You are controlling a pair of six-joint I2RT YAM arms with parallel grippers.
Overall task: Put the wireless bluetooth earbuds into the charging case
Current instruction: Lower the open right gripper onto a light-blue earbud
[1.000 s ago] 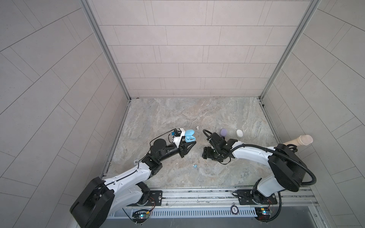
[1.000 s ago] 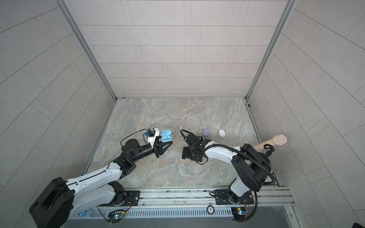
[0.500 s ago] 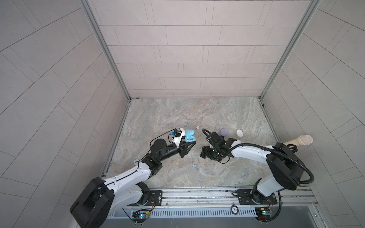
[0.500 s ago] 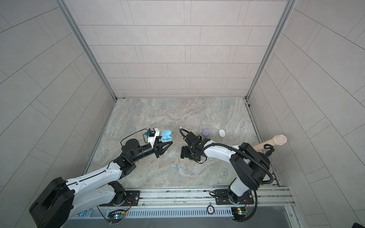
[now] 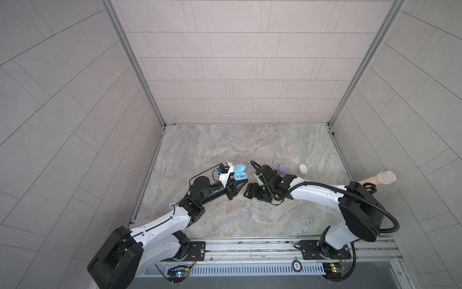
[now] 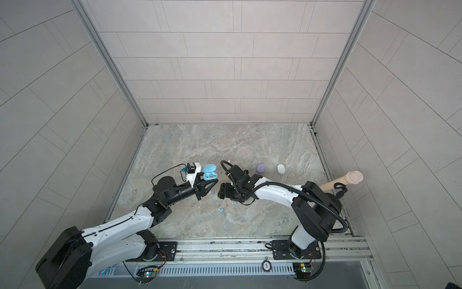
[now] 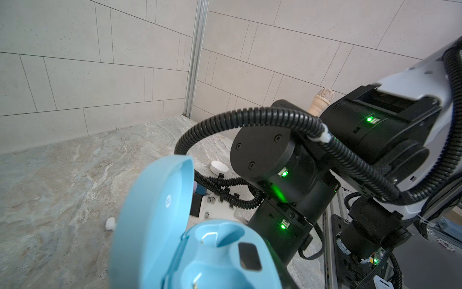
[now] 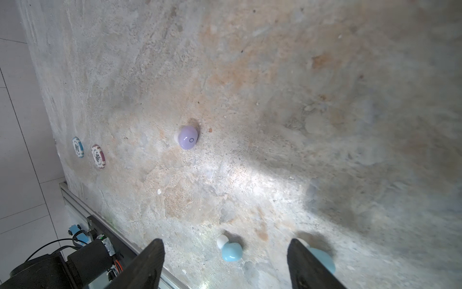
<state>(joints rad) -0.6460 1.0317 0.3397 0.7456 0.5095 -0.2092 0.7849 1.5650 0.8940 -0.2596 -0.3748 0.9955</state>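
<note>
My left gripper (image 5: 239, 184) is shut on the light blue charging case (image 5: 239, 172), which it holds above the floor with the lid open; both sockets (image 7: 220, 237) are empty. My right gripper (image 8: 225, 241) is open and low over the floor. One light blue earbud (image 8: 231, 251) lies between its fingers. A second light blue earbud (image 8: 322, 257) is partly hidden behind one finger. Both top views show this pair (image 5: 247, 211) (image 6: 235, 203) in front of the right gripper (image 6: 221, 191). A lilac earbud (image 8: 188, 140) lies further out, and a white earbud (image 7: 110, 223) is beyond the case.
A closed lilac case (image 5: 283, 168) and a closed white case (image 5: 303, 169) stand behind the right arm. Two poker chips (image 8: 77, 147) (image 8: 98, 156) lie by the left wall. A beige microphone (image 5: 382, 178) sticks out at the right wall.
My right gripper has edged left toward the left gripper, still open. The left arm and the case have not moved.
</note>
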